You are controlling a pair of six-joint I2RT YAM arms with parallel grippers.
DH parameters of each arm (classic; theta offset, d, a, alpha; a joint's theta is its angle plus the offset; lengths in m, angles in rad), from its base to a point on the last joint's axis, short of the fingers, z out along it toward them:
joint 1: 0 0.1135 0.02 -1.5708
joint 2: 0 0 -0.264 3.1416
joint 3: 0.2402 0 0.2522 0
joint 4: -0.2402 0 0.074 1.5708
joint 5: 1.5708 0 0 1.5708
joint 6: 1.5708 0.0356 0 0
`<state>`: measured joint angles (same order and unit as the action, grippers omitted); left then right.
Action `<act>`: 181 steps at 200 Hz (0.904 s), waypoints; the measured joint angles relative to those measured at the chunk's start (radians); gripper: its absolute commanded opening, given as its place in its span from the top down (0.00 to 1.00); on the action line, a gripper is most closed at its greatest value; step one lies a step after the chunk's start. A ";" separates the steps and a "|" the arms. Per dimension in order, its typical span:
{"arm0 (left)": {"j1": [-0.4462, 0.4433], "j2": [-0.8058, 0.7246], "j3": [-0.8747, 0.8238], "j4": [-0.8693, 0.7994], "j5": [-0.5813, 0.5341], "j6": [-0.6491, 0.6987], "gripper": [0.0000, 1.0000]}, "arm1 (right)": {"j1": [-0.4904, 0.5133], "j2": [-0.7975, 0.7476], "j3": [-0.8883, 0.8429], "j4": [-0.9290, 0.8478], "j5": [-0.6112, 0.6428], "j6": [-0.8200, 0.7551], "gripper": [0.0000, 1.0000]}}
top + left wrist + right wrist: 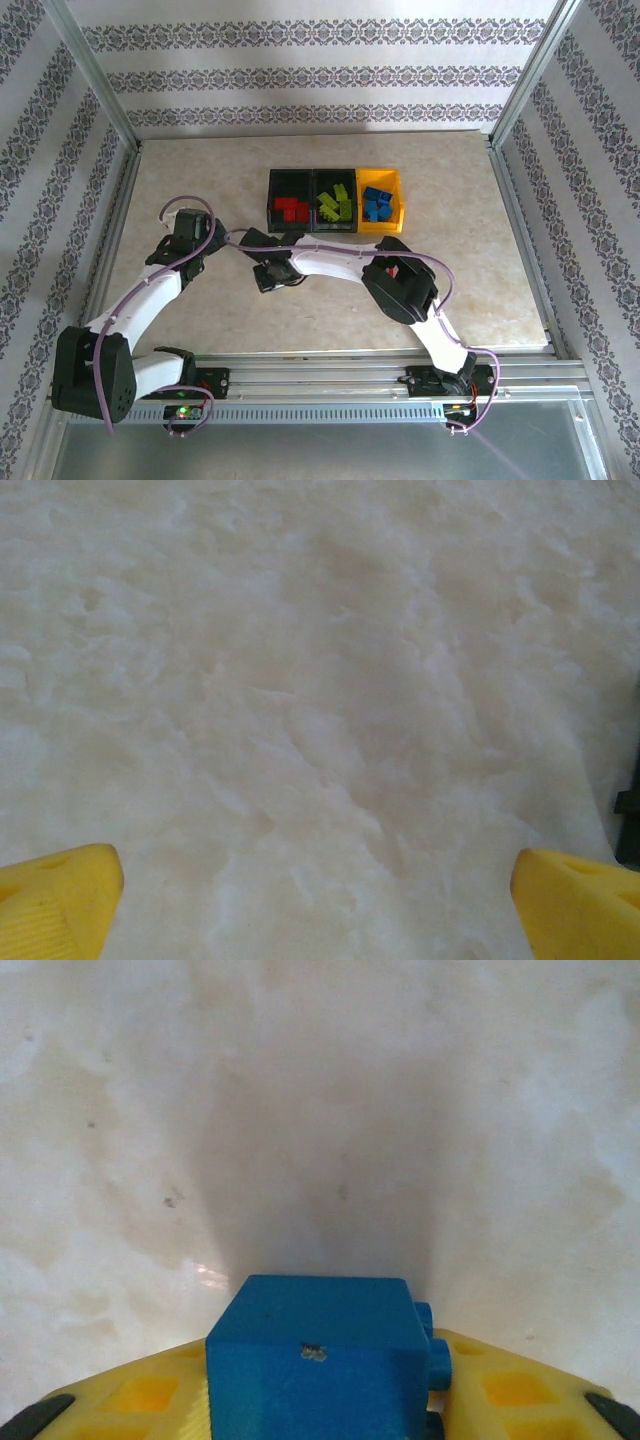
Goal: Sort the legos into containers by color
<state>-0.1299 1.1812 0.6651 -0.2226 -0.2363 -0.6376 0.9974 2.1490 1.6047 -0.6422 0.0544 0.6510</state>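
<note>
A blue lego [315, 1360] sits between the yellow fingers [150, 1400] of my right gripper [322, 1415], studs facing right; the jaws are closing on both its sides, low over the pale table. In the top view this gripper [267, 274] hangs in front of the containers. The left black bin [272, 201] holds red legos [291, 208], the middle black bin [315, 201] holds lime green legos [335, 206], and the yellow-orange bin [398, 205] holds blue legos [377, 204]. My left gripper [186, 236] [320, 910] stands open over bare table, nothing between its yellow fingertips [60, 900].
Metal frame posts and patterned walls close in the beige table [470, 270] on three sides. A rail [330, 375] runs along the near edge by the arm bases. The right arm's elbow [400, 285] bulks over the middle of the table.
</note>
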 measured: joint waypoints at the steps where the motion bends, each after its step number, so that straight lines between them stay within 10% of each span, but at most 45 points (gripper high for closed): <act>1: 0.000 0.000 0.000 0.000 0.000 0.000 0.00 | -0.002 -0.003 -0.004 -0.001 0.002 0.000 0.62; 181: 0.001 -0.064 0.000 -0.001 0.049 0.013 0.00 | -0.519 -0.426 -0.251 0.032 0.201 -0.088 0.62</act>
<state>-0.1287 1.1168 0.6651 -0.2237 -0.1871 -0.6247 0.4786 1.7229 1.3537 -0.6098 0.2550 0.5629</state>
